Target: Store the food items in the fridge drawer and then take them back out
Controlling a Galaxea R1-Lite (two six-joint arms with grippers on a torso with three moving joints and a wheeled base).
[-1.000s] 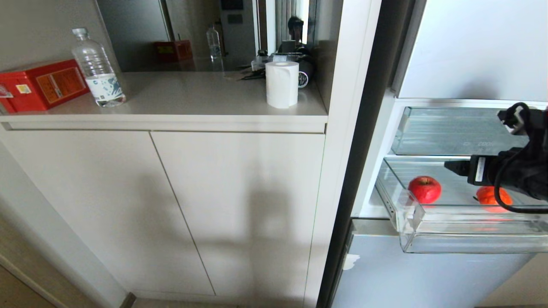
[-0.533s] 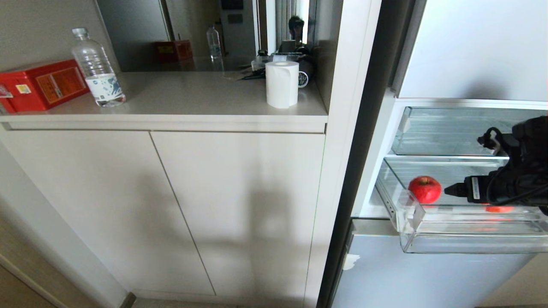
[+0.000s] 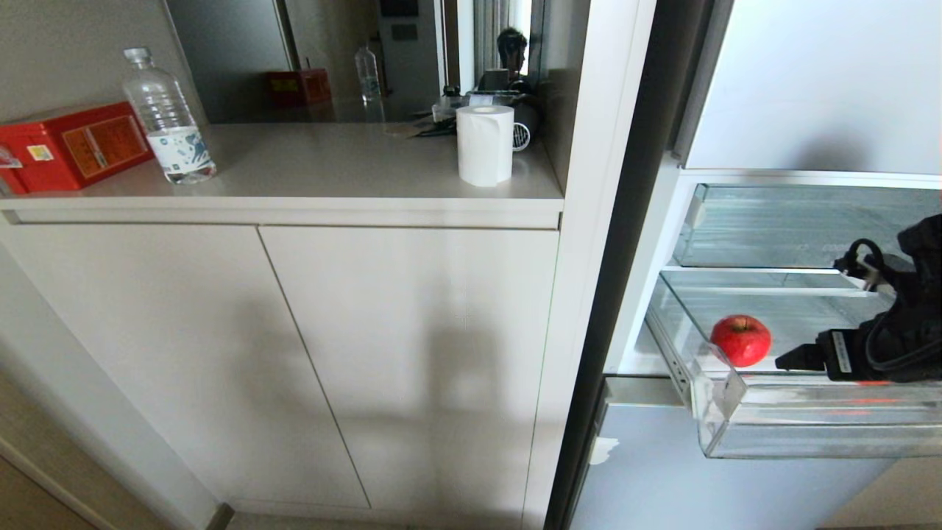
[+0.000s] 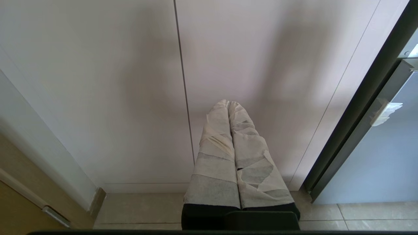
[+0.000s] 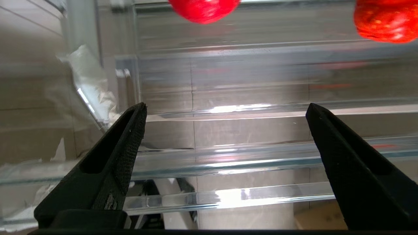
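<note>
head view: fridge drawer point(image 3: 809, 434) long axis sideways, lip outward; right end effector point(image 5: 225, 130) wide, empty; left end effector point(image 4: 228, 107) closed

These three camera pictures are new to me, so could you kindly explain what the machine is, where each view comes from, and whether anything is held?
It is a two-armed wheeled robot. The head view looks down at a counter and an open fridge. Its right gripper, seen from its own wrist camera, is open and empty at the clear fridge drawer's front lip. Inside lie two red food items; the second one shows in the wrist view. The left gripper, tape-wrapped and shut, hangs idle by the cabinet doors, holding nothing.
</note>
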